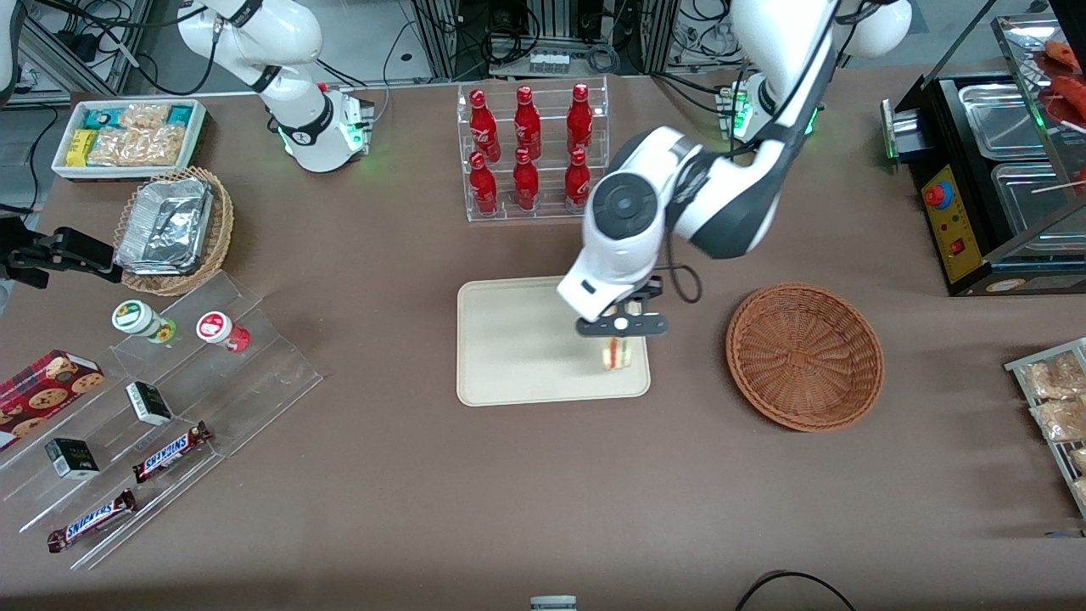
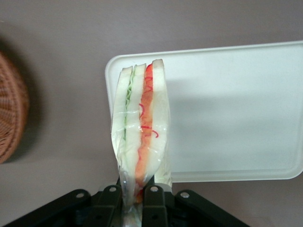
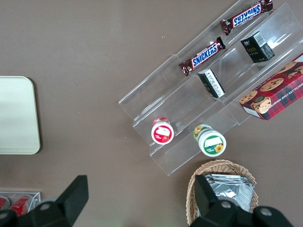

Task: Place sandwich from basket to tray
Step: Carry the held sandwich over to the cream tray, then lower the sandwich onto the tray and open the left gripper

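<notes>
Black and closed tight, the gripper (image 1: 620, 336) pinches the sandwich (image 1: 618, 352) by one thin end. In the left wrist view the two fingers (image 2: 152, 201) press on either side of the wedge's clear plastic wrap, and the sandwich (image 2: 141, 130) stands out from them with its cut edge showing green filling between pale bread on one side and orange and red filling on the other.

Take the tray (image 1: 517, 339) as the landmark. The gripper and sandwich are over the tray's corner that lies nearest the front camera and toward the working arm's end of the table. The sandwich is held clear of the tray surface. From the wrist camera the cream tray (image 2: 236, 109) spreads out under the sandwich, with its rounded corner and low rim just beside the wedge.

The reddish-brown wicker basket (image 1: 804, 355) sits on the brown table (image 1: 424, 492) beside the tray, toward the working arm's end, a clear gap between them; nothing lies in it. Its edge (image 2: 12, 109) also shows in the wrist view.

Farther from the front camera than the tray stands a clear rack of red bottles (image 1: 530, 148).
</notes>
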